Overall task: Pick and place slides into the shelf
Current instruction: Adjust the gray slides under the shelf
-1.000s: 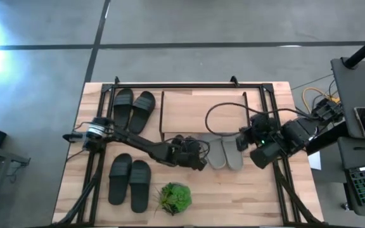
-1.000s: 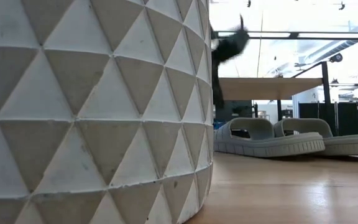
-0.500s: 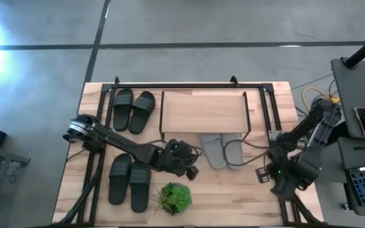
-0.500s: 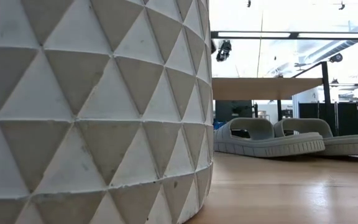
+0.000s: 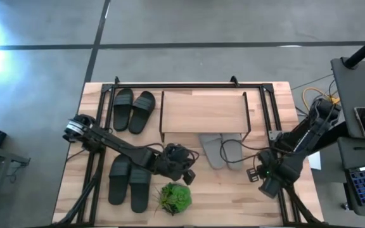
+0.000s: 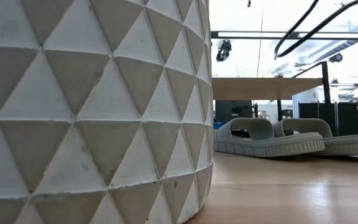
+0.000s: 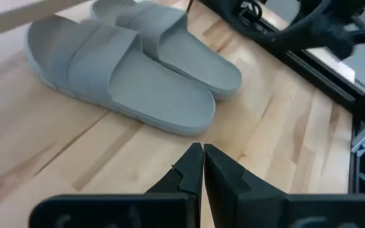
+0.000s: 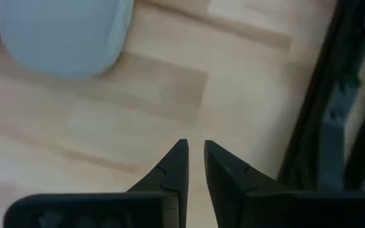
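Pale grey open-toe foam slide sandals, one pair, are lying side by side on the light wooden tabletop, toes tucked partly under the low wood-plank shelf w/ black wire frame; two black pairs are sitting off the shelf, one just beside its left end, one at the front-left near the small green leafy plant. L gripper is hovering clenched and empty near the grey heels, while R gripper is hanging over bare table near the right frame rail, jaws barely parted, grasping nothing. Sandals are looking light, soft and bendy, approx. non-fragile; I am judging the broad strap the best pinch point, since a sole-edge grip would likely flex and slip.
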Tool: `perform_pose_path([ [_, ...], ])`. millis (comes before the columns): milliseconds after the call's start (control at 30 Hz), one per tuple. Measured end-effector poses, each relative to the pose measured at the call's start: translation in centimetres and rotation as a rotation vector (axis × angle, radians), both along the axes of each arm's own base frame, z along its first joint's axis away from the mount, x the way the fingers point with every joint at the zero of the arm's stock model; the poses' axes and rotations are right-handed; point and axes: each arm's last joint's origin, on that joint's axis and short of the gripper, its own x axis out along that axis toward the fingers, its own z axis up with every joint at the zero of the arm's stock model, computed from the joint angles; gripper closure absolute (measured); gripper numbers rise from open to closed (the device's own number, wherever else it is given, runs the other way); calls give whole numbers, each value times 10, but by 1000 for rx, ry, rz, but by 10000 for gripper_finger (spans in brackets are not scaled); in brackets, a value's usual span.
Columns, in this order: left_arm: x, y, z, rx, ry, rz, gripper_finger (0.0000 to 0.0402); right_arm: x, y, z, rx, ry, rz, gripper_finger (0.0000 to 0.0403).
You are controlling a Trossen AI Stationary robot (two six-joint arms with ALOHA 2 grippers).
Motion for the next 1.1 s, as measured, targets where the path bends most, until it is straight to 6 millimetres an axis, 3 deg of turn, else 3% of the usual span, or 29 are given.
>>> perform_pose_path([
  [233, -1, 0, 1, 20, -1, 0, 402, 16, -18, -23, -4, -33, 64, 360],
  [400, -1, 0, 1, 24, -1, 3, 402, 29, -23, -26, 33, -68, 116, 360],
  [1100, -1, 1, 2, 51, -8, 24, 402, 36, -37, -43, 7, -120, 147, 360],
])
